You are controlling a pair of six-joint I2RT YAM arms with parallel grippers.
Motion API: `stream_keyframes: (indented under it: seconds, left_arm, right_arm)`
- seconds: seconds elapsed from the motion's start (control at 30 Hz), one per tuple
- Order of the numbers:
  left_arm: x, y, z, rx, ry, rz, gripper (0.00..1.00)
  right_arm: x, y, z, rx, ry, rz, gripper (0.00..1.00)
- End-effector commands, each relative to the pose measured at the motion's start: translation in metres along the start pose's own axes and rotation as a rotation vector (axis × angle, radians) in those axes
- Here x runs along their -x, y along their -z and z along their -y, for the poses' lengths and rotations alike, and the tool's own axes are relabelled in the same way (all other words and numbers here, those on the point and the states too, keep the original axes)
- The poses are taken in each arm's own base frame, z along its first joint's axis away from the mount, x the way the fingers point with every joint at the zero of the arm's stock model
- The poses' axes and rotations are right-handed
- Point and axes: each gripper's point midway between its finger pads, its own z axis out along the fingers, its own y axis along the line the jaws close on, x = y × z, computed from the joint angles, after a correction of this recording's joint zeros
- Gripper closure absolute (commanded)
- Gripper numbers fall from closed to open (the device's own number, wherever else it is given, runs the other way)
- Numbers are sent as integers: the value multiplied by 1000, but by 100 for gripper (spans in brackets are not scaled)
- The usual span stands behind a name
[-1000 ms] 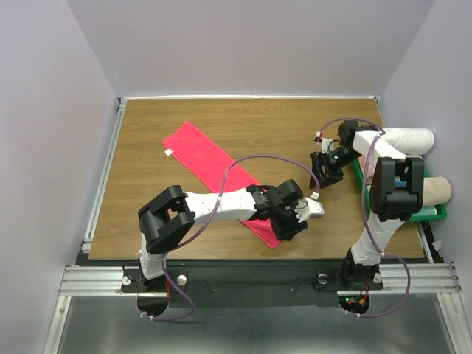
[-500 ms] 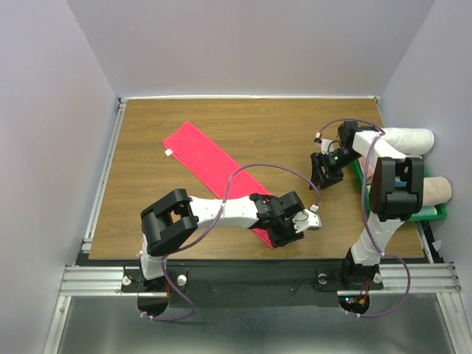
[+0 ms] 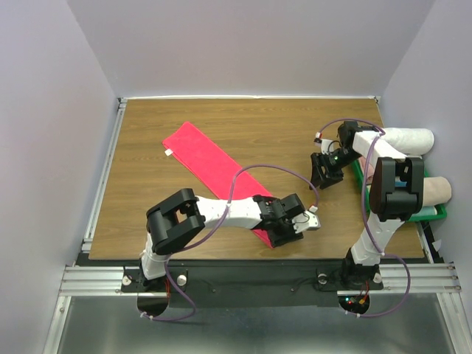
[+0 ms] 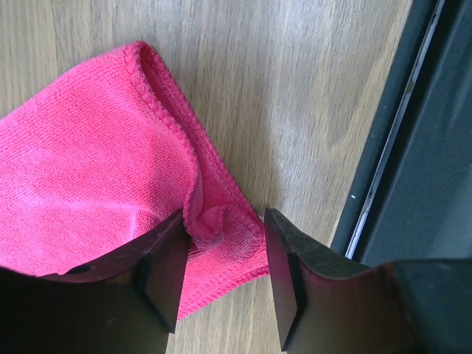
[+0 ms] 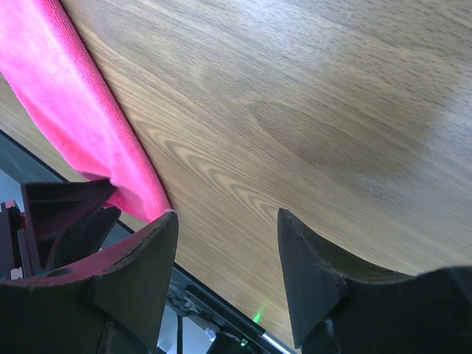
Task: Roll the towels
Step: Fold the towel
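The pinkish-red towel point(image 3: 210, 166) lies as a long folded strip, slanting from the far left to the near middle of the table, with its white tag point(image 3: 168, 153) at the far end. My left gripper point(image 3: 293, 230) is low over the near end. In the left wrist view the towel's point(image 4: 96, 169) corner is bunched between the two fingers of the left gripper point(image 4: 225, 232), which touch the cloth on both sides. My right gripper point(image 3: 323, 173) is open and empty over bare wood at the right. It also shows in the right wrist view point(image 5: 227, 221), with the towel point(image 5: 74, 110) off to its left.
A green bin point(image 3: 436, 214) at the table's right edge holds a white rolled towel point(image 3: 409, 139) and a beige one point(image 3: 436, 190). The table's near edge and black rail point(image 4: 420, 147) run just beside the left gripper.
My left gripper has come down and a little toward me onto the towel's near corner. The right arm has not moved.
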Motion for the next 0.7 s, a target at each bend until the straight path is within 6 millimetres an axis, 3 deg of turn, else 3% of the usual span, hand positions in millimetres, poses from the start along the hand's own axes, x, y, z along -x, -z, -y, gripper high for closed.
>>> stream_keyframes:
  seconds: [0.0, 0.07, 0.1, 0.17, 0.3, 0.43, 0.57, 0.67]
  left_arm:
    - [-26, -20, -4, 37, 8, -97, 59]
    - [-26, -21, -5, 44, 6, -97, 73]
    - [-25, -20, -5, 46, 3, -96, 87]
    - [-16, -16, -4, 40, -3, -76, 99]
    - [5, 2, 5, -12, -26, -13, 100]
    - [29, 38, 13, -135, -15, 102, 100]
    - [41, 70, -3, -178, 8, 195, 100]
    - [38, 88, -25, -206, 37, 239, 100]
  right_arm:
    - [4, 7, -1, -1, 20, 23, 39]
    - [4, 6, -1, -1, 19, 22, 39]
    - [4, 6, 0, -1, 20, 21, 39]
    - [4, 5, 1, -3, 17, 18, 39]
    - [4, 5, 1, -3, 16, 17, 39]
    - [4, 5, 1, -5, 17, 18, 39]
    - [3, 4, 2, -5, 16, 15, 39]
    - [2, 3, 2, -1, 9, 11, 39]
